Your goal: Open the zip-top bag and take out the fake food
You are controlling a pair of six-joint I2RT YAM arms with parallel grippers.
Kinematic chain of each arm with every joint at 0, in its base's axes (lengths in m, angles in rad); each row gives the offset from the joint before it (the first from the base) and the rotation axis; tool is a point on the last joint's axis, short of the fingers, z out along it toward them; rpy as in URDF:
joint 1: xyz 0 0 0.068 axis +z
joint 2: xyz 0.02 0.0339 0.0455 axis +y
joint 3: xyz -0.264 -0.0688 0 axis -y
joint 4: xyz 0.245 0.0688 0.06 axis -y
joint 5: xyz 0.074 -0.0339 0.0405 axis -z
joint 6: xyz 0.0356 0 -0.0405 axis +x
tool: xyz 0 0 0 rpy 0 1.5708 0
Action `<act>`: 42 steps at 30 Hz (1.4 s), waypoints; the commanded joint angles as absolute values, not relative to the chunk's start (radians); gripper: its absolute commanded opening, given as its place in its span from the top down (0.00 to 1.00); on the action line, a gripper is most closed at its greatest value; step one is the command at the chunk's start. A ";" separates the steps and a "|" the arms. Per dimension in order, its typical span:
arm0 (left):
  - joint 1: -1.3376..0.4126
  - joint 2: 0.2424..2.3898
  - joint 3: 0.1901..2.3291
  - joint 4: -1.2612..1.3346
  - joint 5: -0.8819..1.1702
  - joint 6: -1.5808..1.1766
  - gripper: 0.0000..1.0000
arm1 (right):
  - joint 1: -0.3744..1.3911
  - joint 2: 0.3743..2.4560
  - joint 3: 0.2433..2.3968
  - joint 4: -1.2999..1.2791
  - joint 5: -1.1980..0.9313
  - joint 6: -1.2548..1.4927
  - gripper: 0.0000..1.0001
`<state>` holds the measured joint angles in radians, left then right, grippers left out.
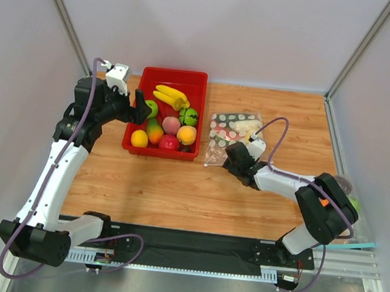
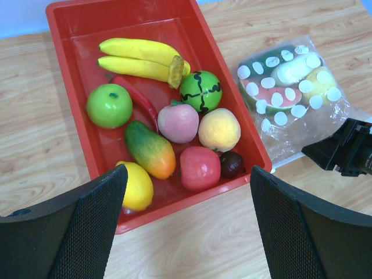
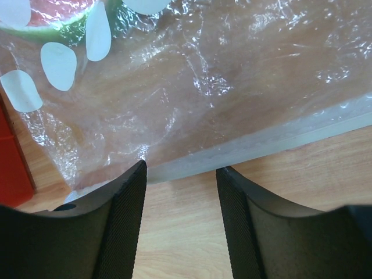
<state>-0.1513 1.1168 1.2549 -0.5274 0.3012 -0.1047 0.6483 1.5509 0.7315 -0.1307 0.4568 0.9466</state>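
Now the zip-top bag [image 1: 231,137] lies flat just right of the red tray [image 1: 174,76], with the fake food [image 2: 293,68] inside it. The right gripper [image 3: 181,171] has its fingers apart at the bag's near edge. The left gripper [image 2: 187,171] gapes wide above the tray, which holds bananas [image 2: 139,58] and a green apple [image 2: 108,105].

The red tray [image 1: 173,73] stands just left of the zip-top bag [image 1: 231,137], a narrow gap between. Bare table [image 1: 178,185] lies open right of the bag; the right gripper [image 3: 181,174] crowds its near edge.
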 commanded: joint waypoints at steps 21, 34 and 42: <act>-0.245 1.083 1.233 -0.485 0.255 -0.012 0.11 | 0.624 1.458 0.741 -0.024 0.563 0.934 1.00; -0.529 1.016 1.128 -0.373 0.279 0.181 0.09 | 0.558 1.190 0.842 -0.120 0.356 0.798 1.00; -0.722 1.051 1.100 -0.276 0.245 0.271 0.06 | 0.493 1.115 0.905 -0.144 0.163 0.813 1.00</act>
